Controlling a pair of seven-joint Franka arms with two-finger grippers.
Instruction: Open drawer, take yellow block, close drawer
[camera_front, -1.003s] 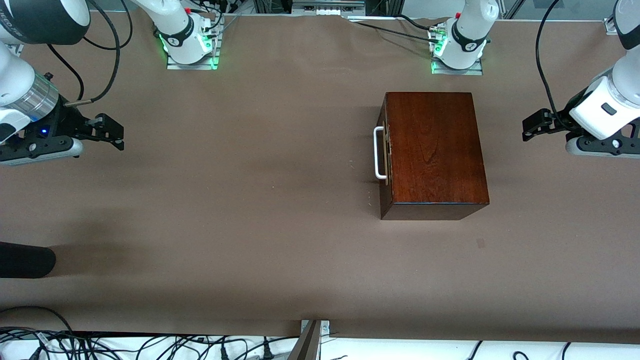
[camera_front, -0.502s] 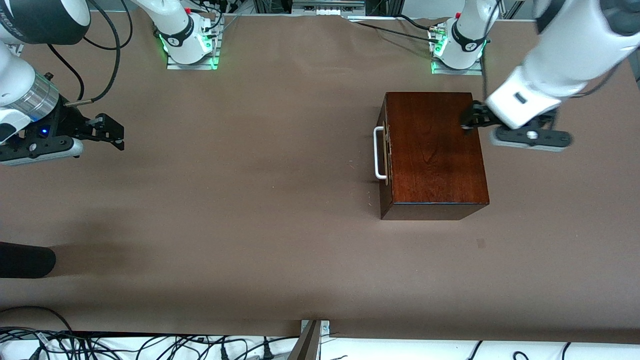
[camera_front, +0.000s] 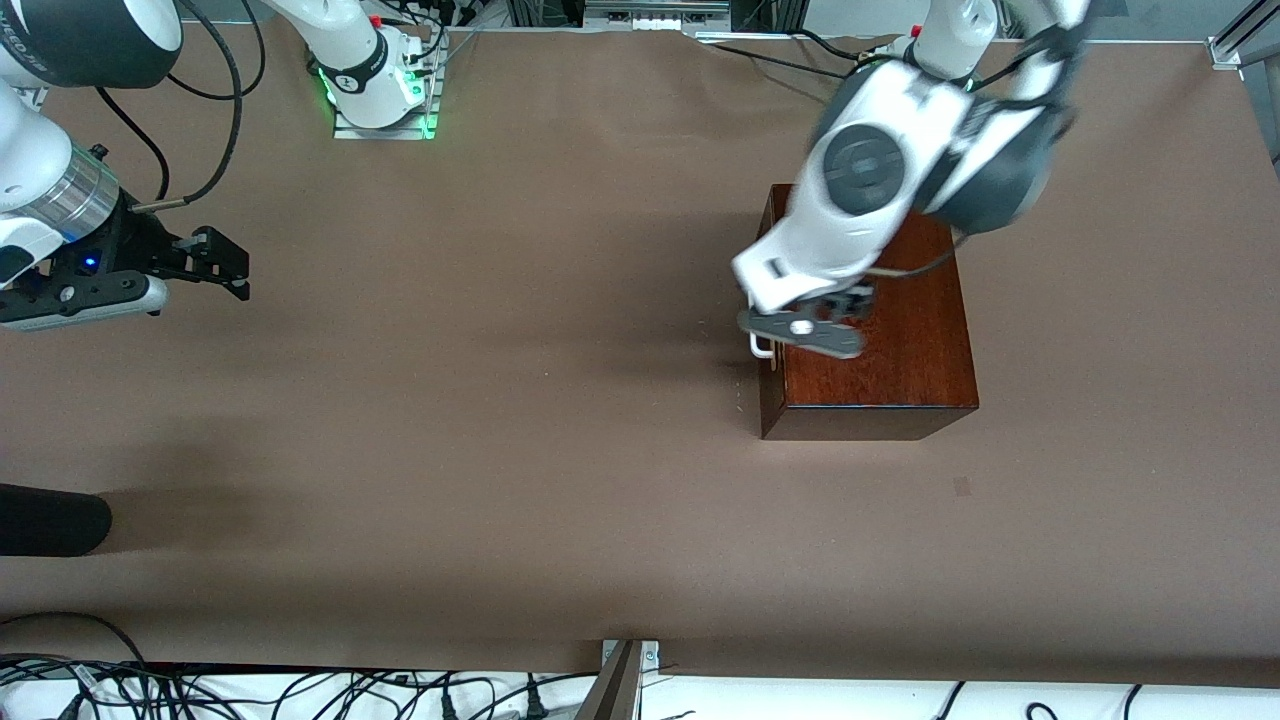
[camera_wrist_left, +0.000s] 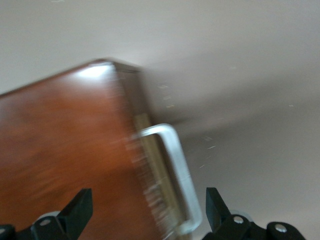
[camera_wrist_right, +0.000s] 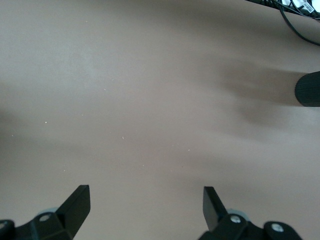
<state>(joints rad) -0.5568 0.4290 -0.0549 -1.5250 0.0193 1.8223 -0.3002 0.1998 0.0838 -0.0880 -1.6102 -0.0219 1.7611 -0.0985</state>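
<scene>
The glossy mahogany box (camera_front: 900, 365) stands toward the left arm's end of the table. Its drawer (camera_wrist_left: 150, 165) is pushed in, so its front is flush with the box, and the white bar handle (camera_wrist_left: 175, 155) faces the right arm's end. My left gripper (camera_wrist_left: 148, 207) hangs open over the box edge above the handle (camera_front: 758, 349), touching nothing; its wrist and hand (camera_front: 812, 312) cover that part of the box in the front view. My right gripper (camera_front: 230, 268) waits open and empty over bare table (camera_wrist_right: 145, 205). The yellow block is hidden.
A dark rounded object (camera_front: 50, 520) juts in at the right arm's end of the table and also shows in the right wrist view (camera_wrist_right: 307, 89). Cables (camera_front: 300, 690) run along the table edge nearest the front camera. Both arm bases (camera_front: 380, 95) stand along the edge farthest from the front camera.
My left arm has swung in from its end of the table, across the box top, to the handle side. The right arm has not moved, and the drawer stays shut.
</scene>
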